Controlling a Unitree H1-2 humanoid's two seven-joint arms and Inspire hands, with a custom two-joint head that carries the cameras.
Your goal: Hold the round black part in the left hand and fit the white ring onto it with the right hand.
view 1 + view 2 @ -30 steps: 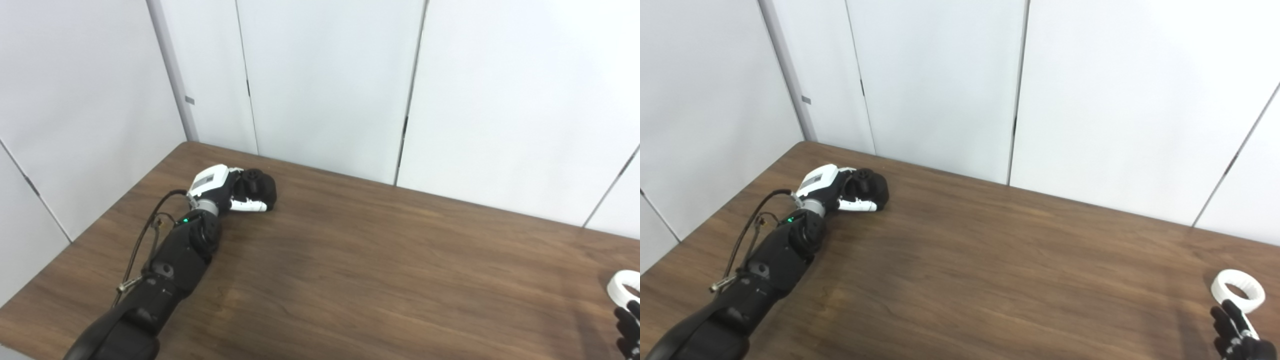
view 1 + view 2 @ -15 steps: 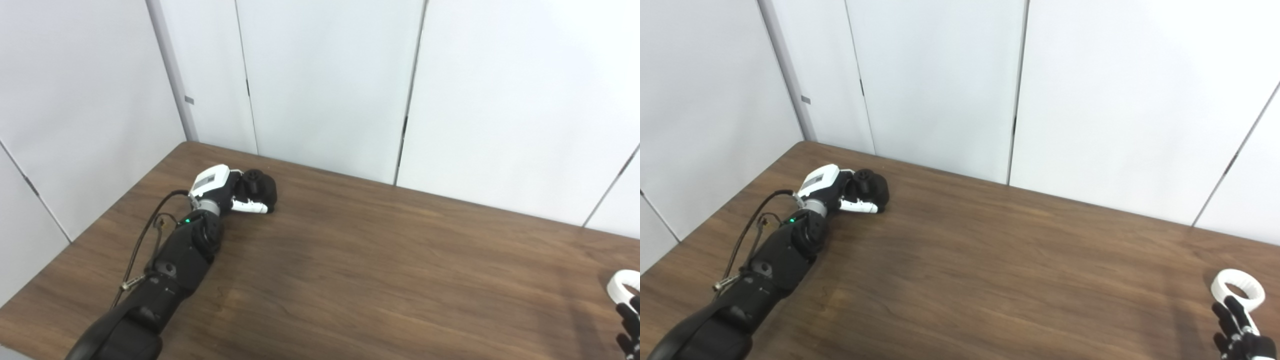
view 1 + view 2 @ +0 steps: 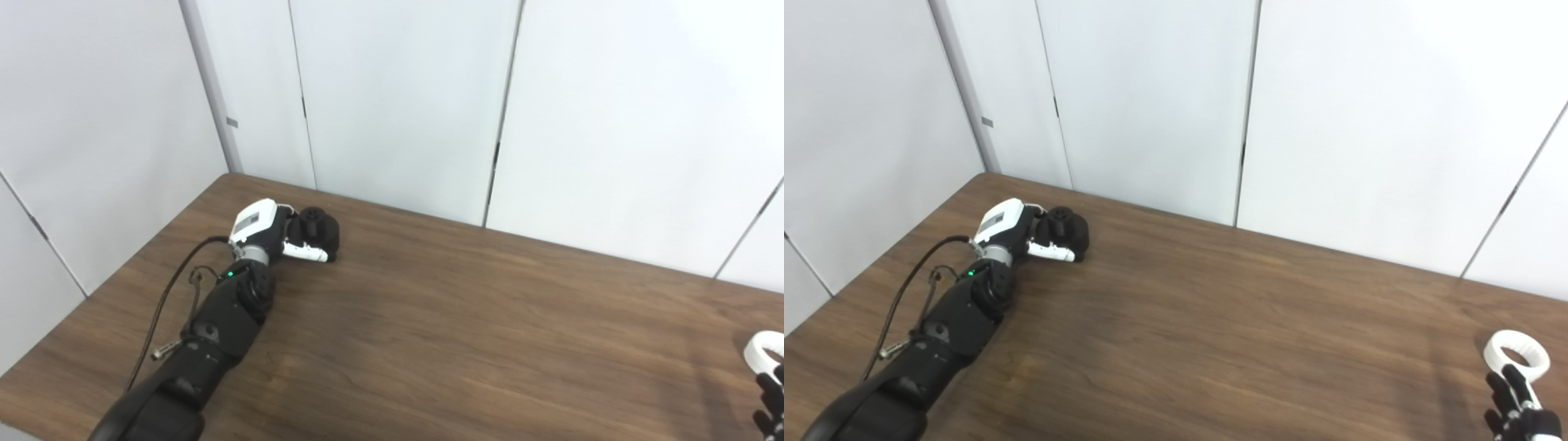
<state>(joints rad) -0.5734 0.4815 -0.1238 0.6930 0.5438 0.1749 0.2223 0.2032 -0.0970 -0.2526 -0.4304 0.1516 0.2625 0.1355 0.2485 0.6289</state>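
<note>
The round black part (image 3: 316,224) is at the far left of the brown table (image 3: 465,318). My left hand (image 3: 267,228) is closed around it, with its white thumb across the part's front. The part is at table level. The white ring (image 3: 1494,354) lies flat on the table at the right edge; it is cut off in the left eye view (image 3: 759,352). My right hand (image 3: 1516,411) is just in front of the ring with its fingers apart and holds nothing. One fingertip overlaps the ring's near rim. Most of this hand is out of frame.
White wall panels (image 3: 398,104) stand right behind the table's far edge and along its left side. The left forearm (image 3: 214,318), with a loose cable, lies over the table's left part. Bare wood lies between the two hands.
The left forearm has swung slightly to the right, and the hand with the black part has shifted a little. The right hand has hardly moved. The ring has not moved.
</note>
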